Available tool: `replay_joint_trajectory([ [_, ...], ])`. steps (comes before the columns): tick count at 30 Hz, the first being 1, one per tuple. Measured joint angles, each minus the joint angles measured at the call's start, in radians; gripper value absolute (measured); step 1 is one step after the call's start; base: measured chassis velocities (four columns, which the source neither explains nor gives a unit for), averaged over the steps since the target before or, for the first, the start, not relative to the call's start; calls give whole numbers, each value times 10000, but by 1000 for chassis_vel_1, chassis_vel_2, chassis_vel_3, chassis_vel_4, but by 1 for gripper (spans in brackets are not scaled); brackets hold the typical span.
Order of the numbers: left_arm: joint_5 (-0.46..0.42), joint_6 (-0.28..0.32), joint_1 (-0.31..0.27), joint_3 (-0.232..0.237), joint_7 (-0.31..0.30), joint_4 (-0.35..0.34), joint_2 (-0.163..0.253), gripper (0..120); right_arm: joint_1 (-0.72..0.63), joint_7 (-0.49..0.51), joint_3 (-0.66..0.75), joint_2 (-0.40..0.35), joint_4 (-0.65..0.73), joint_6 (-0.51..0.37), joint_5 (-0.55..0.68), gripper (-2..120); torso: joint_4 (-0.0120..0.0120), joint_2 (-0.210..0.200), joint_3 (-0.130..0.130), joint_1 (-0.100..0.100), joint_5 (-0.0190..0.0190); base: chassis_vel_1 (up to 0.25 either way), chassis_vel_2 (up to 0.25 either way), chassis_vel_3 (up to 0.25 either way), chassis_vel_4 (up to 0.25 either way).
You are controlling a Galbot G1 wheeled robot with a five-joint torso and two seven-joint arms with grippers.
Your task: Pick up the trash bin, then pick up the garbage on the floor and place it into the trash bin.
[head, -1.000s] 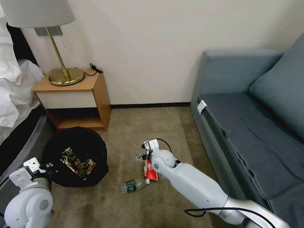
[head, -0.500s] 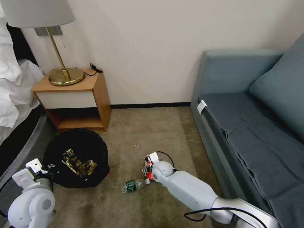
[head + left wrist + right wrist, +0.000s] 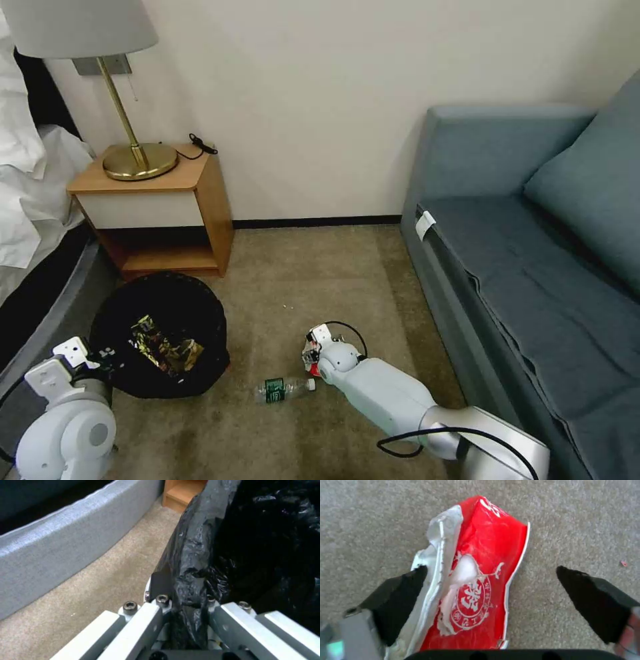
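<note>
Right end effector [image 3: 490, 590] hung low over the carpet, fingers spread wide, straddling the red-white packet [image 3: 476, 580]; nothing gripped. Packet lay flat, torn along one edge. Judged light, thin, crinkly, likely slick: pinch across the crumpled torn side. Left end effector [image 3: 186, 600] was clamped on the trash bin [image 3: 160, 333] liner rim, beside the nightstand [image 3: 160, 207].

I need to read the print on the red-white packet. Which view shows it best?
The right wrist view: the red-white foil packet lies on the carpet between the open right gripper fingers, print readable. The head view shows a red sliver behind that arm.
</note>
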Motion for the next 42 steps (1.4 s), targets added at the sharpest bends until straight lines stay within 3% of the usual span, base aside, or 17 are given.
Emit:
replay_joint_trajectory([
  [8, -15, -7, 43, -59, 9, -60, 70, 2, -127, -28, -48, -126, 258, 32, -7, 69, 0, 0, 0, 0, 1, 0, 0, 0, 0],
  [12, -17, -11, 55, -55, 13, -85, 60, 2, -187, -23, -95, -234, 478, 35, 60, 51, 0, -1, 0, 0, 0, 0, 0, 0, 0],
  [20, -21, -18, 48, -51, 15, -85, 64, 2, -237, 5, -108, -388, 956, 48, 367, 28, -1, 0, 0, 0, 0, 0, 0, 0, 0],
  [26, -35, -18, 29, -44, 16, -61, 116, 2, -250, 360, -8, -818, 2337, -122, 1172, 1, 0, -1, 0, 0, 1, 0, 0, 0, 0],
  [34, -69, -19, 5, -18, 17, -39, 155, 2, -17, 874, 534, -1349, 4404, -403, 1885, 0, 0, -1, 1, 0, 1, 0, 0, 0, 0],
  [36, -119, -18, -1, 2, 18, -56, 186, 2, 280, 1087, 1089, -1566, 5609, -408, 2122, 0, -1, 0, 0, 0, 1, 0, 0, 0, 0],
  [42, -152, -11, -9, 46, 18, -37, 193, 2, 854, 1512, 1809, -1578, 7348, -668, 3030, 0, -1, 0, 0, 0, 1, 0, 0, 0, 0],
])
